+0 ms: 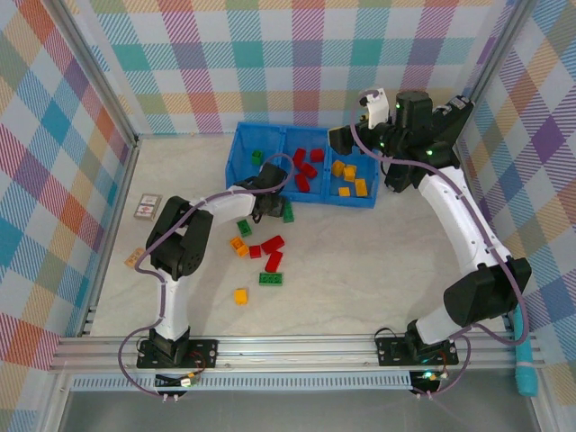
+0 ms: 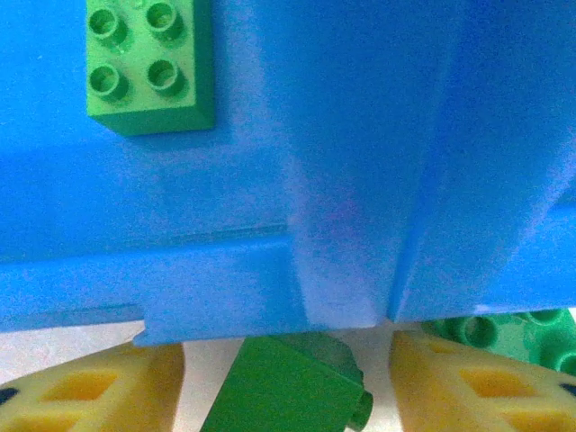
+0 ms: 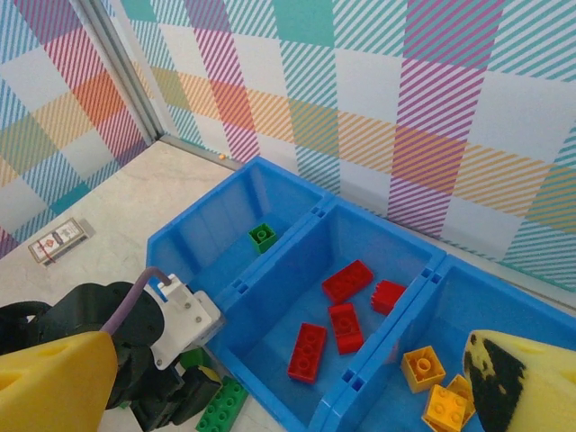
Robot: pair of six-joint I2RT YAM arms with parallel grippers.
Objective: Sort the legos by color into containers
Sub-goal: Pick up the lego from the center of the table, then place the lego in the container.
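Left gripper (image 2: 288, 400) is set part-closed around a green lego (image 2: 274, 382), just beside the blue bin (image 2: 351, 198) front wall; pad contact is blurred and cannot be told. The lego should be squeezed squarely, lifted clear of the rim, then released in the left compartment (image 1: 247, 169). Right gripper (image 3: 288, 382) is held wide, empty.

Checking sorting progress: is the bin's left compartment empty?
Not empty: one green brick sits on the left compartment floor; no others visible.
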